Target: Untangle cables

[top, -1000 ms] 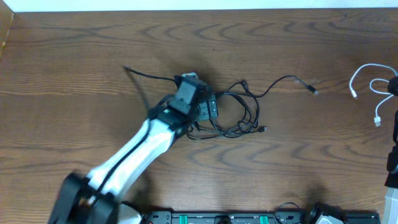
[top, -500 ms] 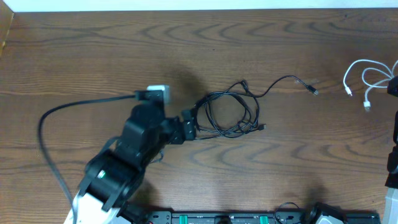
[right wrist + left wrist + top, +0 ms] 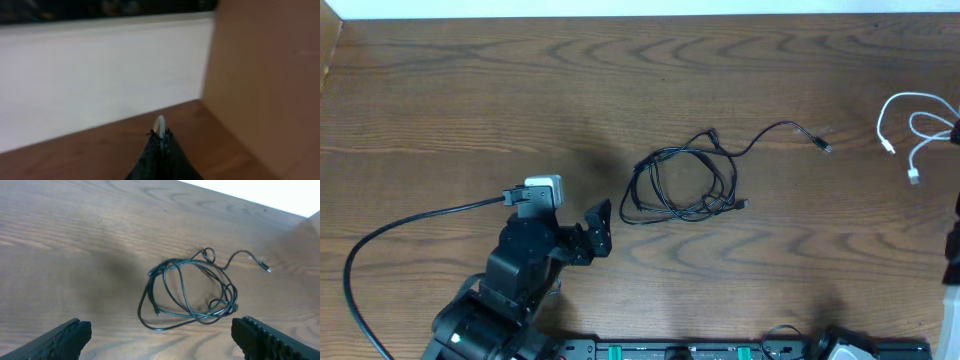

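Found left hand (image 3: 593, 232) in lower left of overhead frame, closest to the bottom edge, spread wide and holding nothing. Confirmed in left wrist view: two dark fingers (image 3: 67, 336) at the bottom corners, bare tabletop (image 3: 470, 80) between them. Noted white wrist camera (image 3: 542, 190) just above that hand, with a thick black cord (image 3: 410, 220) looping off toward the left edge.

Located black cables (image 3: 184, 292) at centre of overhead frame, right of the left hand and apart from it, touching neither hand. Recorded as several thin strands lying flat on the tabletop in overlapping loops, crossed over one another. Cannot tell how many separate cords. Traced one strand out of the bundle toward upper right, ending in a small plug (image 3: 825, 147) clear of the loops. Saw one small tight loop at the bundle's top.

Located white cable (image 3: 920, 125) at right edge of overhead frame, well apart from the black bundle, curled in loose loops with two plug ends toward the left.

Checked right hand (image 3: 161, 134) in right wrist view: closed tight on the white cable, a short white length showing at the tips. Cannot tell which part of the cable. Beyond the tips, saw the tabletop's far edge and a pale surface past it.
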